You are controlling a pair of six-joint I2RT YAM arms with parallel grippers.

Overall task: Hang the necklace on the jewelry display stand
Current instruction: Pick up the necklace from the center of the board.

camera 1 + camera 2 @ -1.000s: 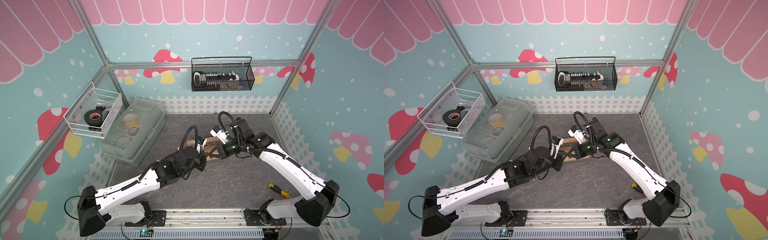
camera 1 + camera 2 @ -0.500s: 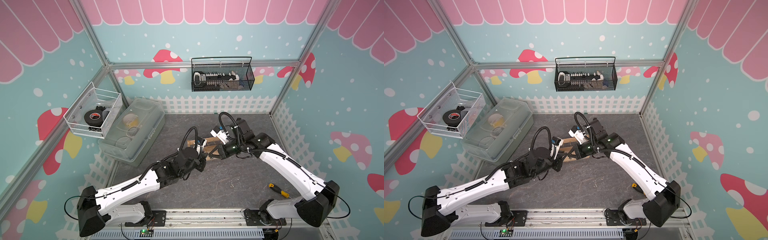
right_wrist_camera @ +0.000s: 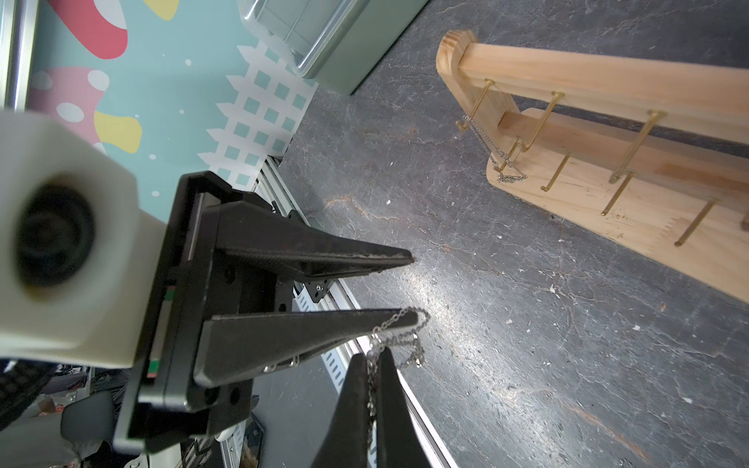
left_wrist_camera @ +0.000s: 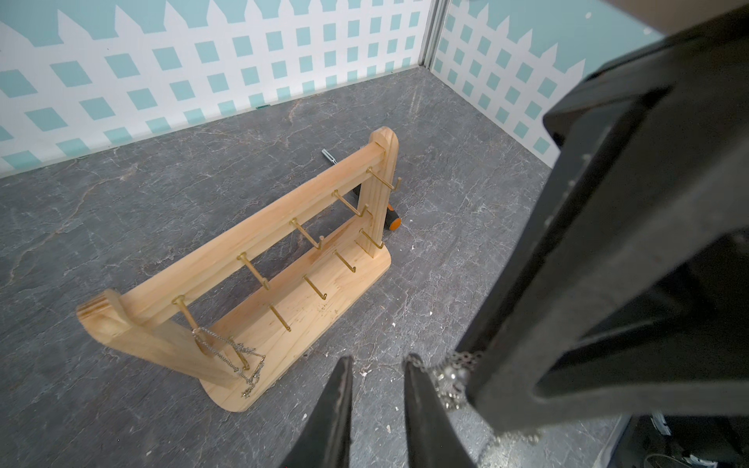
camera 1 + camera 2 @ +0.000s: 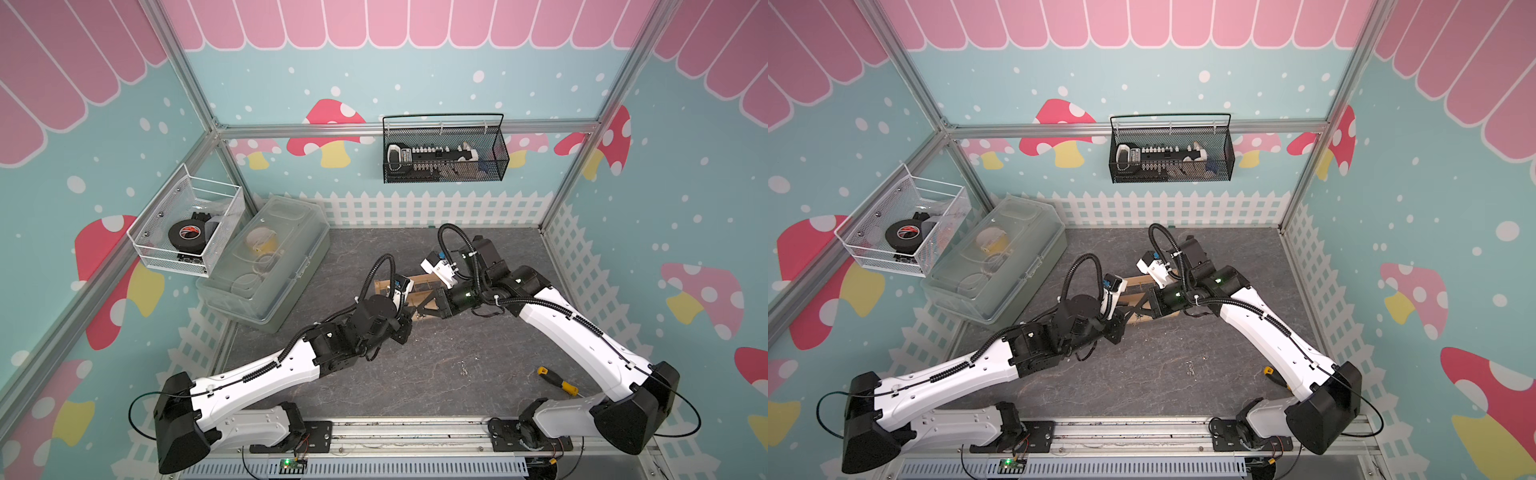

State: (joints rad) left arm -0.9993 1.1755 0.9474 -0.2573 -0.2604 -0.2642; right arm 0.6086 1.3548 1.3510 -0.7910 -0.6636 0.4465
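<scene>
While the right pincer [image 3: 372, 358] is pressed together on the necklace [image 3: 399, 342], whose loop drapes over one finger of the spread left pincer [image 3: 413, 288], the jewelry display stand [image 4: 251, 259] stands just beyond both, touching neither; its long axis runs crosswise to their reach, so the gold pegs [image 4: 308, 235] point back at the pincers, end-on; the coming move, as I judge it, turns on carrying the loop forward over a free peg tip. Both arms are about equally near, the right one holding. The end peg carries a fine chain [image 4: 227, 356] that trails to the base, seemingly a separate piece. The counter [image 5: 415, 386] is dark grey, veined, flecked with pale crumbs; teal walls with a picket-fence print close it in; a clear lidded box [image 5: 266, 266] and a screwdriver [image 5: 557, 380] lie well apart.
</scene>
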